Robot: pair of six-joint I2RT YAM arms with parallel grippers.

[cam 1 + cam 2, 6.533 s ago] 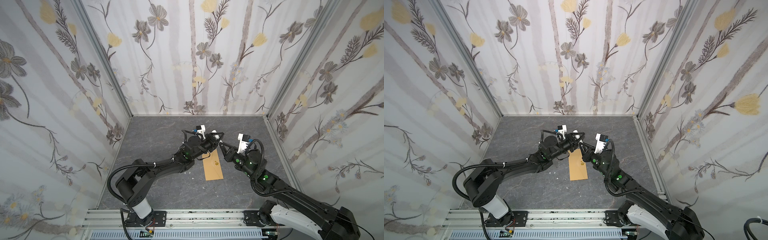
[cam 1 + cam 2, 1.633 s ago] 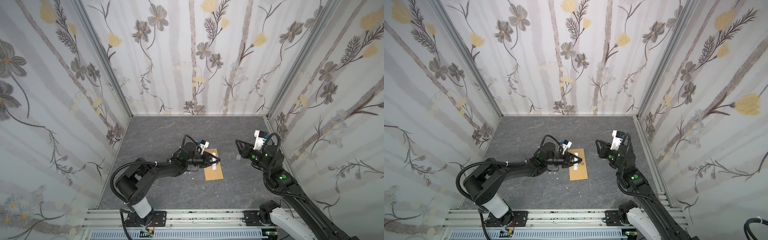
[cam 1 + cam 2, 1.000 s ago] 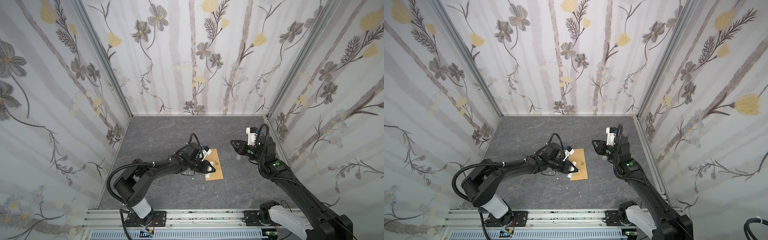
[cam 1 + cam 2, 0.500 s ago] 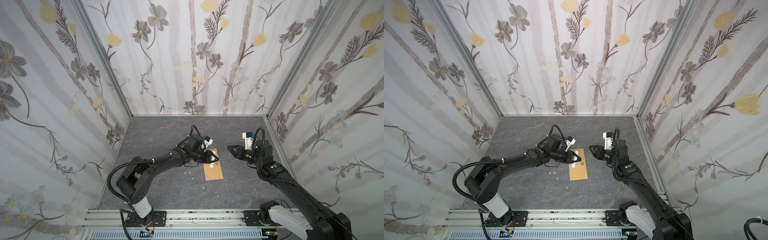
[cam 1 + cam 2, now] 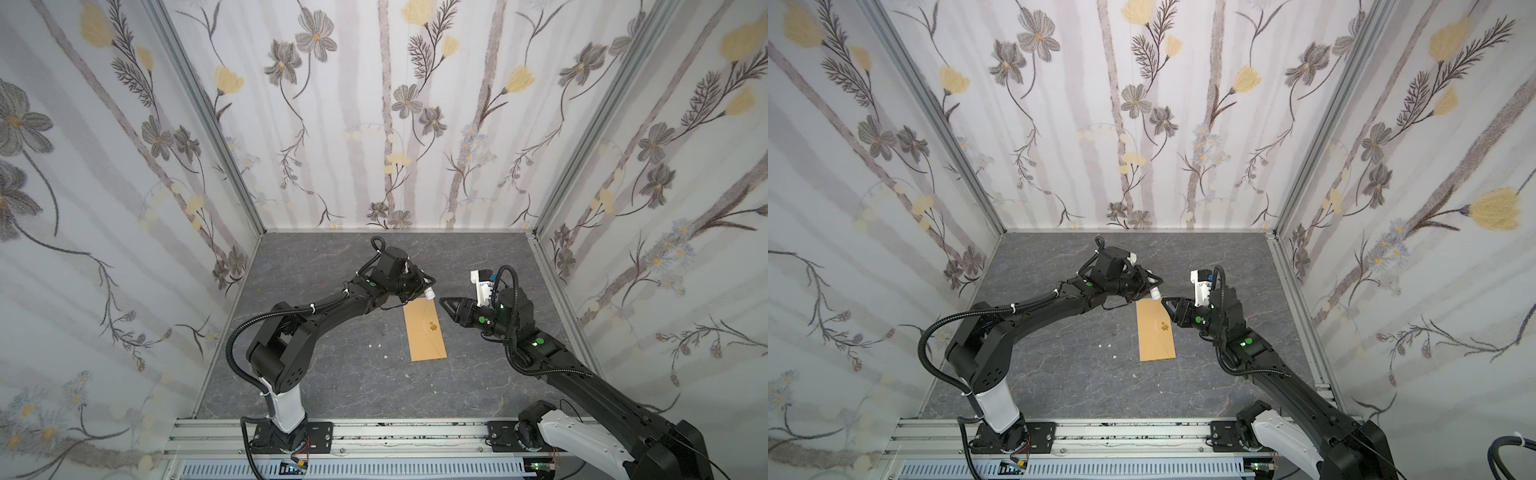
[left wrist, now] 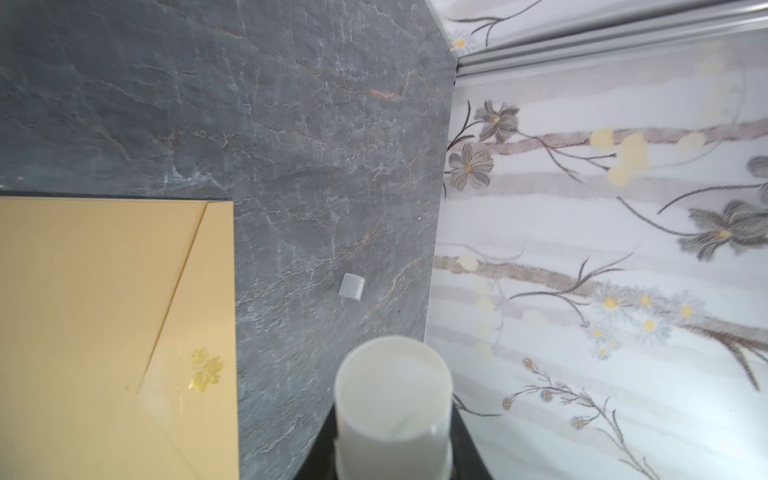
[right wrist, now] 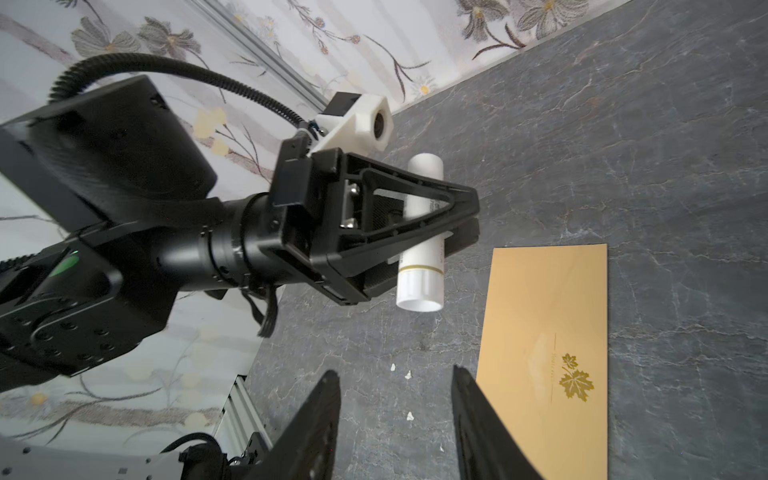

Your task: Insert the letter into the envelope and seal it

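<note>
The kraft-brown envelope (image 5: 426, 332) (image 5: 1156, 332) lies flat on the grey table, flap down, with a yellow flower sticker (image 7: 575, 380) on it. The letter does not show in any view. My left gripper (image 5: 428, 286) (image 5: 1152, 286) (image 7: 469, 216) is shut on a white tube (image 7: 420, 266) (image 6: 392, 395) and hovers over the envelope's far end. My right gripper (image 5: 444, 300) (image 5: 1165, 300) (image 7: 395, 372) is open and empty, just right of the envelope's far half and pointing at the tube.
A small white cap (image 6: 351, 286) lies on the table to the right of the envelope. Small white scraps (image 5: 378, 345) (image 7: 407, 374) are scattered left of the envelope. Flowered walls close in the table on three sides.
My left gripper carried the tube from over the envelope's middle to its far end. My right gripper moved left toward the envelope and its jaws opened wider.
</note>
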